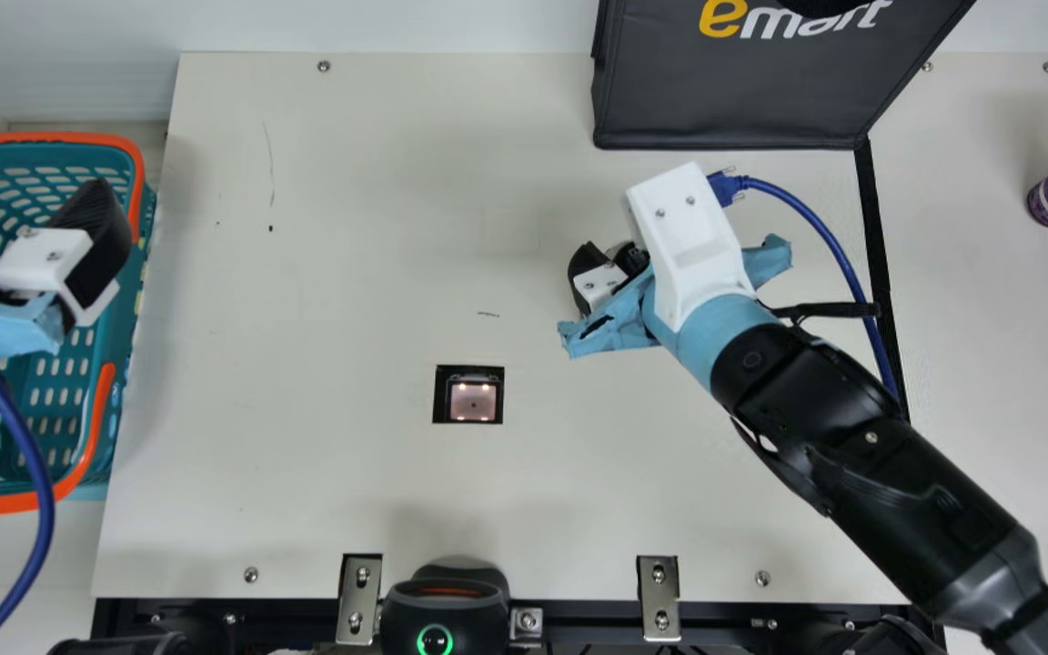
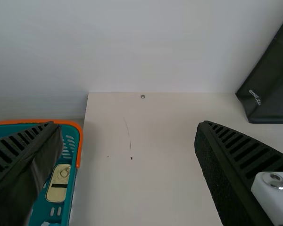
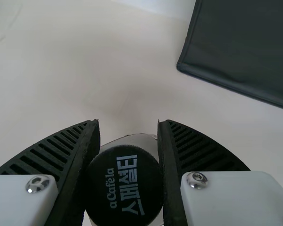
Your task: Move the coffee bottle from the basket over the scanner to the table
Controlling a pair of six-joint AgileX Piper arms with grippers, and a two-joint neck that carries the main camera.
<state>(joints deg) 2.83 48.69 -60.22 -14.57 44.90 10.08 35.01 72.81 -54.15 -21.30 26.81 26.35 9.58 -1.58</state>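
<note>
- Right gripper (image 1: 610, 264): jaws closed onto the coffee bottle (image 3: 125, 186), its dark cap (print facing the wrist camera) between both fingers.
- Left gripper (image 1: 24, 205): jaws wide apart, holding nothing, above the basket (image 1: 128, 159).
- Scanner (image 1: 474, 400): between the two jaws, nearer the right.
- Black bag (image 1: 733, 100): beyond the right jaws.

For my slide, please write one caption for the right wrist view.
The right gripper clasps the black-capped coffee bottle, seen from its cap end, with a dark bag beyond.
</note>
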